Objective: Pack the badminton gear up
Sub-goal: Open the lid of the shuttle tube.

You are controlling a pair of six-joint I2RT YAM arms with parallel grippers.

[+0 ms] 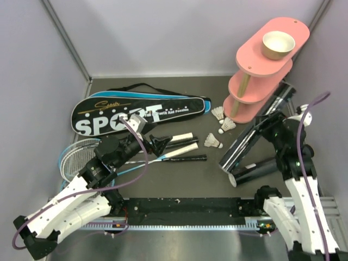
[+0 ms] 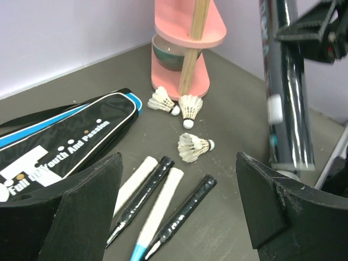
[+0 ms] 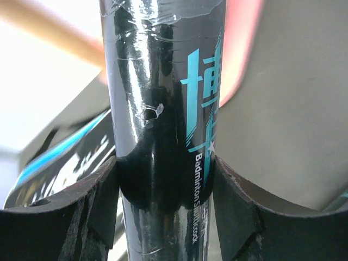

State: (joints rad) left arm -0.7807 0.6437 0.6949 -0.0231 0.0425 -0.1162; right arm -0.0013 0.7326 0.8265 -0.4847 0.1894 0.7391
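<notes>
A black and blue racket bag lettered SPORT (image 1: pixel 141 111) lies at the back left and also shows in the left wrist view (image 2: pixel 60 147). The rackets lie in front of it, heads (image 1: pixel 76 155) at the left and handles (image 1: pixel 182 144) pointing right. My left gripper (image 1: pixel 157 144) is open and empty above the handles (image 2: pixel 163 201). Three white shuttlecocks (image 1: pixel 213 142) (image 1: pixel 227 125) (image 1: pixel 217 113) lie near the pink stand. My right gripper (image 1: pixel 269 124) is shut on a tilted black tube (image 1: pixel 247 138), seen close in the right wrist view (image 3: pixel 163 109). A second black tube (image 1: pixel 255 171) lies near the front right.
The pink three-tier stand (image 1: pixel 261 65) stands at the back right with a tan bowl (image 1: pixel 278 44) on its top tier. The held tube's upper end is close to the stand's lower tier. Grey walls close in the table on the left, back and right.
</notes>
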